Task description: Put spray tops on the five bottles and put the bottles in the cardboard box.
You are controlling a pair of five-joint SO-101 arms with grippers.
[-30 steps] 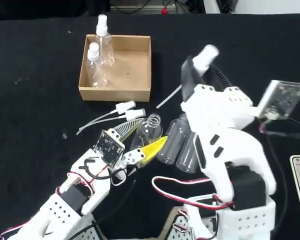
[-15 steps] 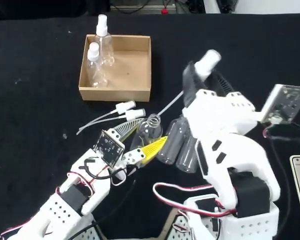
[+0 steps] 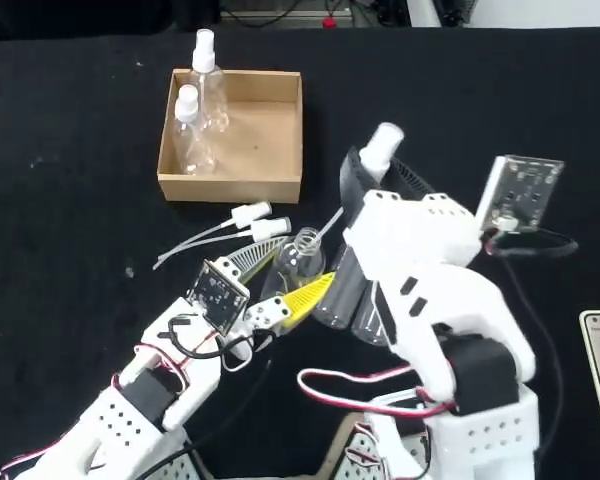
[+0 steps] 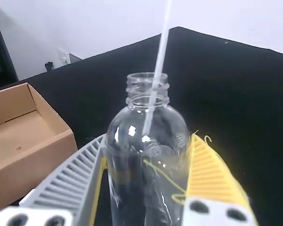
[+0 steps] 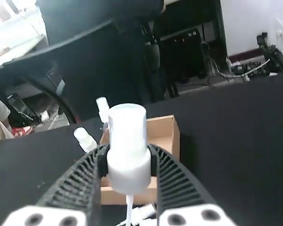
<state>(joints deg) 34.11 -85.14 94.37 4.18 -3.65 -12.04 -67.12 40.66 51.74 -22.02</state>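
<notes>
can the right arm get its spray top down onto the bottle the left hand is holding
Probably yes. The right hand, shut on the spray top, sits above the bottle in the left hand, and the top's tube looks threaded into the open neck. Nothing stands between them.

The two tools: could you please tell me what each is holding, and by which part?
The left tool grips the open bottle round its body; the right tool grips a spray top by its lower collar.
</notes>
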